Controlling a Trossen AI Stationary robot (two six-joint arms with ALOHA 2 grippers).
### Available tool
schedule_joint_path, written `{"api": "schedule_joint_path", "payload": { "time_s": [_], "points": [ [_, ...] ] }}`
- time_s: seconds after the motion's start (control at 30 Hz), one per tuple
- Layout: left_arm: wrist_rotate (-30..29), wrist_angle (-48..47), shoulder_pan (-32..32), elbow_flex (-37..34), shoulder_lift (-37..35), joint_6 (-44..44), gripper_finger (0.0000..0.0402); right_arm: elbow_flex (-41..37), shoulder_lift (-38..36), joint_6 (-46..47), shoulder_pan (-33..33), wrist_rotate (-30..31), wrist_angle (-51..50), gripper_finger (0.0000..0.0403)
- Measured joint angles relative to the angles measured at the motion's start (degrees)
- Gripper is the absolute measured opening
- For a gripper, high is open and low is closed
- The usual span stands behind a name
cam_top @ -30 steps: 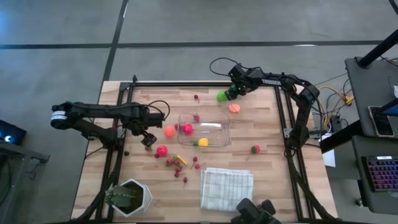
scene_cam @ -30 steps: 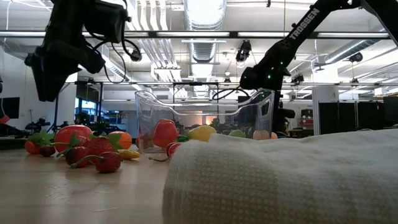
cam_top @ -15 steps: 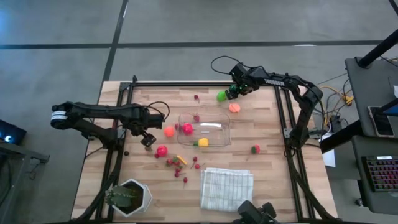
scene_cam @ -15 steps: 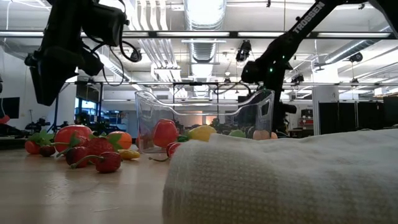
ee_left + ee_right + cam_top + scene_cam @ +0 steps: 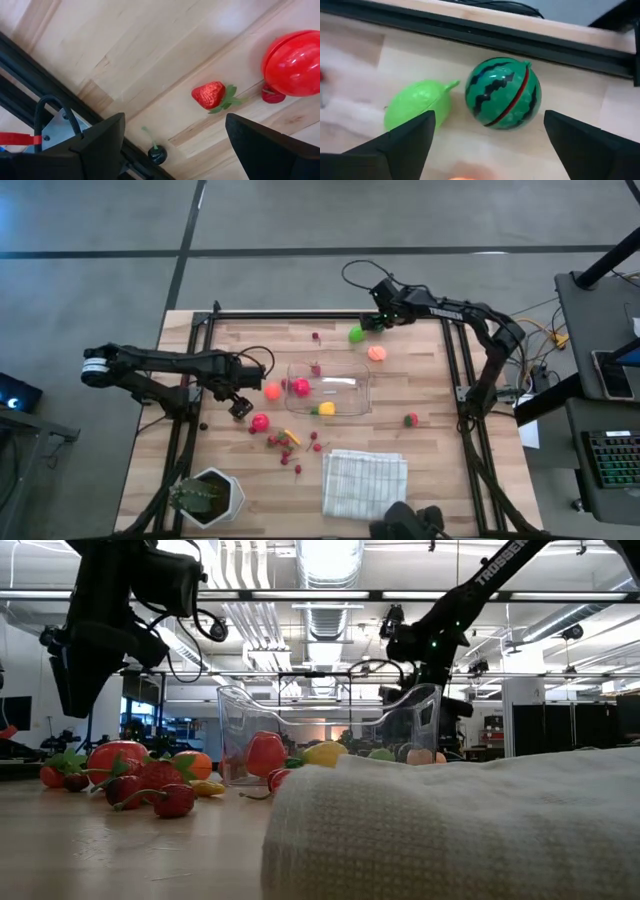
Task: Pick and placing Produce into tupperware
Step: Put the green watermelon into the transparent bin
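1. My right gripper (image 5: 487,145) hangs wide open over the striped watermelon ball (image 5: 503,93), well beyond the tupperware (image 5: 328,388)
2. It looks hard, light and slippery, so I'd pinch across its widest middle
3. My left gripper (image 5: 172,145) waits open, left of the tupperware

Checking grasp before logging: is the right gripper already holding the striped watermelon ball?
No: the watermelon ball lies on the table beside a green fruit, ahead of the open right gripper.

Left tool (image 5: 239,406) and right tool (image 5: 374,321), both fingers spread, empty.
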Motion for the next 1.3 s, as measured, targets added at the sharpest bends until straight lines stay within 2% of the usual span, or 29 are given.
{"api": "schedule_joint_path", "payload": {
  "time_s": [0.27,0.53,1.3],
  "points": [
    [-0.2,0.9,-0.2,-0.1,0.0,0.5,0.0329,0.0,3.7,6.1,-0.1,2.8,1.6,0.0368],
    [-0.5,1.0,-1.2,-0.1,0.0,0.6,0.0329,0.0,4.2,7.3,-0.9,6.0,3.8,0.0368],
    [-2.3,3.4,-1.2,-0.1,0.0,0.6,0.0329,-3.2,4.3,7.5,-2.1,6.0,9.0,0.0368]
  ]
}}
